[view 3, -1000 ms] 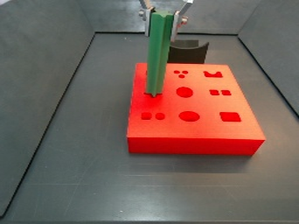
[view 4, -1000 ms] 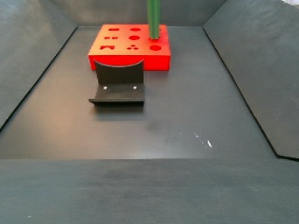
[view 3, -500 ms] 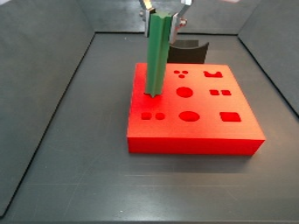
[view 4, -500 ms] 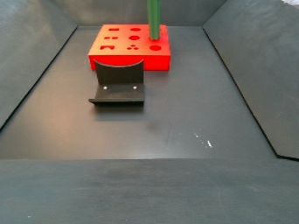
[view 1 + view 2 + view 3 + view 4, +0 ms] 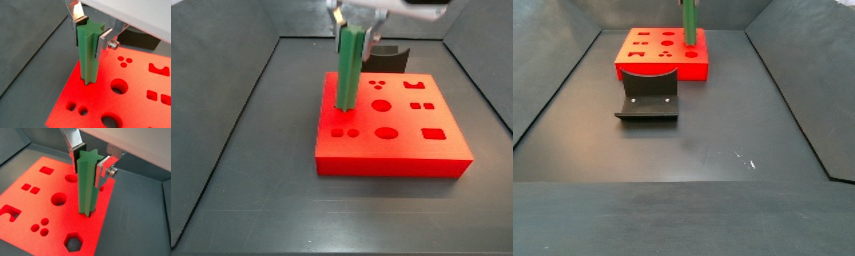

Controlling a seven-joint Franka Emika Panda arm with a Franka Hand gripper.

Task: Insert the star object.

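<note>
Though blurred, jaws round star object.

Count:
- star object: one, green, upright.
- red block with shaped holes: one, far on worktop. Holes: several; exact number unclear, peg hides part.
- three-dot hole cluster: one.
- fixture: one, dark, beside block.
- pincer: one, above block's left side, clamped on peg top.
- silver fingers: two.
</note>
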